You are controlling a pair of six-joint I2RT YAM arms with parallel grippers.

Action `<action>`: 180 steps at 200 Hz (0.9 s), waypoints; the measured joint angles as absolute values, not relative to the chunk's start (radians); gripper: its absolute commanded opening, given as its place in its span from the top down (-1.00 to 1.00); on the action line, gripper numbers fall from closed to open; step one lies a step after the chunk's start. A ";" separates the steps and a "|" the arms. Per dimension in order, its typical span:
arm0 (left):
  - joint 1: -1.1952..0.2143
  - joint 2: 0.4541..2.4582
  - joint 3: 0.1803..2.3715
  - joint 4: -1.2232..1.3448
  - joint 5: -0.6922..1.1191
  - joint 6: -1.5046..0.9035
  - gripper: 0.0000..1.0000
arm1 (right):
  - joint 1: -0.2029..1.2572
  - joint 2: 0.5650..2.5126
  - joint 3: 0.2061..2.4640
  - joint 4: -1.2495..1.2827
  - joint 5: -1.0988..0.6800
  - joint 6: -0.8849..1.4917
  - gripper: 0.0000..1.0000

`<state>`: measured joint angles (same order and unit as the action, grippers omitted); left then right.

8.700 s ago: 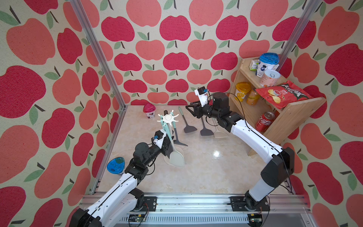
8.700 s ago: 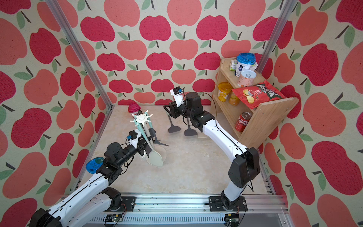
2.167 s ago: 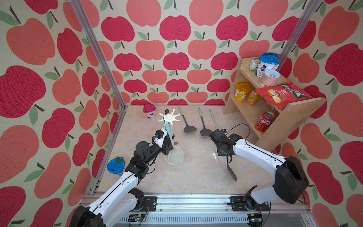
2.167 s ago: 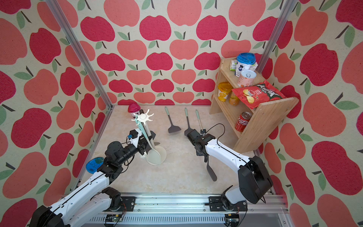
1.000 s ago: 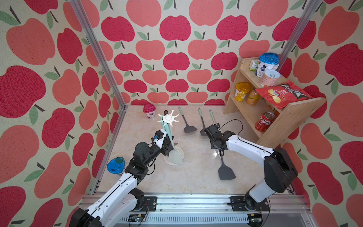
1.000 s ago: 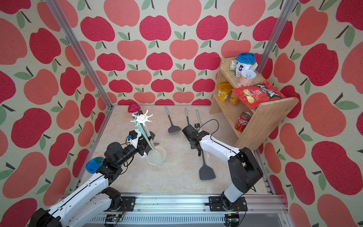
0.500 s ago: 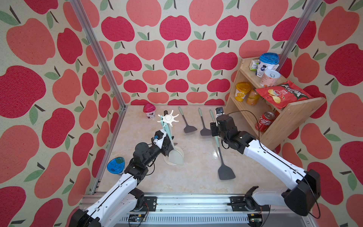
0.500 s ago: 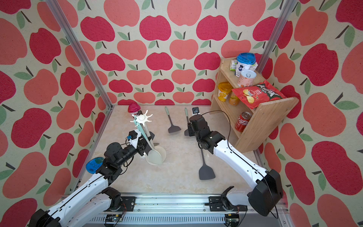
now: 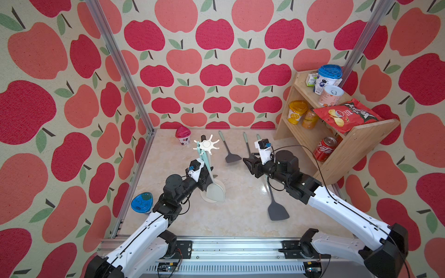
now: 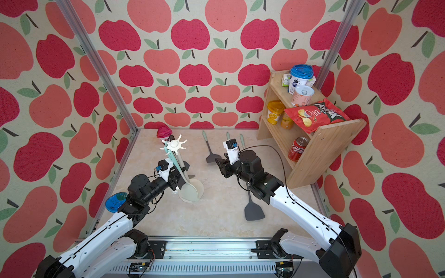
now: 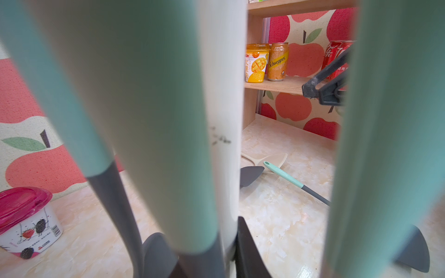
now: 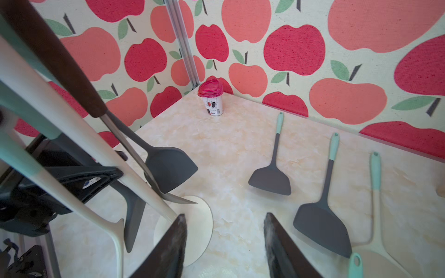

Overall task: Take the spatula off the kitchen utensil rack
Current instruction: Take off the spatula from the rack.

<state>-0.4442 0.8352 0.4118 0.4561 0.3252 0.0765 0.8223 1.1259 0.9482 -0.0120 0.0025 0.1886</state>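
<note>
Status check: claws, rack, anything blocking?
Left claw shut on kitchen utensil rack pole. Right claw open, empty, aimed at rack. Cream spatula and dark spatula hang there. Nothing between right claw and rack.

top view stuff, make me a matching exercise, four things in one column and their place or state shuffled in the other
1 pink-lidded cup
2 blue-lidded cup
3 cream spatula
4 right gripper

a top step of the wooden shelf
b open, holding nothing
c on the table, back left corner
d hanging on the kitchen utensil rack

Pairs: 1-c, 2-a, 3-d, 4-b
</note>
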 measured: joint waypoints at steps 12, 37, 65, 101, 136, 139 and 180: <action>-0.444 0.839 0.413 0.460 0.326 0.076 1.00 | 0.845 1.126 0.936 0.026 -0.030 0.175 -0.08; -0.444 0.848 0.413 0.470 0.327 0.072 1.00 | 0.888 1.127 0.913 0.117 -0.089 0.152 -0.09; -0.444 0.859 0.418 0.476 0.329 0.072 1.00 | 0.941 1.146 0.909 0.193 -0.113 0.119 -0.09; -0.446 0.859 0.418 0.476 0.329 0.072 1.00 | 0.991 1.182 0.909 0.244 -0.118 0.079 -0.08; -0.449 0.857 0.418 0.477 0.324 0.065 1.00 | 1.019 1.206 0.909 0.288 -0.118 0.057 -0.08; -0.450 0.857 0.418 0.478 0.323 0.065 1.00 | 1.022 1.208 0.909 0.292 -0.118 0.055 -0.08; -0.455 0.852 0.398 0.510 0.310 0.042 1.00 | 1.047 1.254 0.910 0.353 -0.134 0.044 -0.07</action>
<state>-0.4545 0.8524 0.3985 0.5102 0.3096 0.0418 1.0473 1.2545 0.9104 0.3531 -0.1345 0.0441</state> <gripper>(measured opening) 0.216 0.535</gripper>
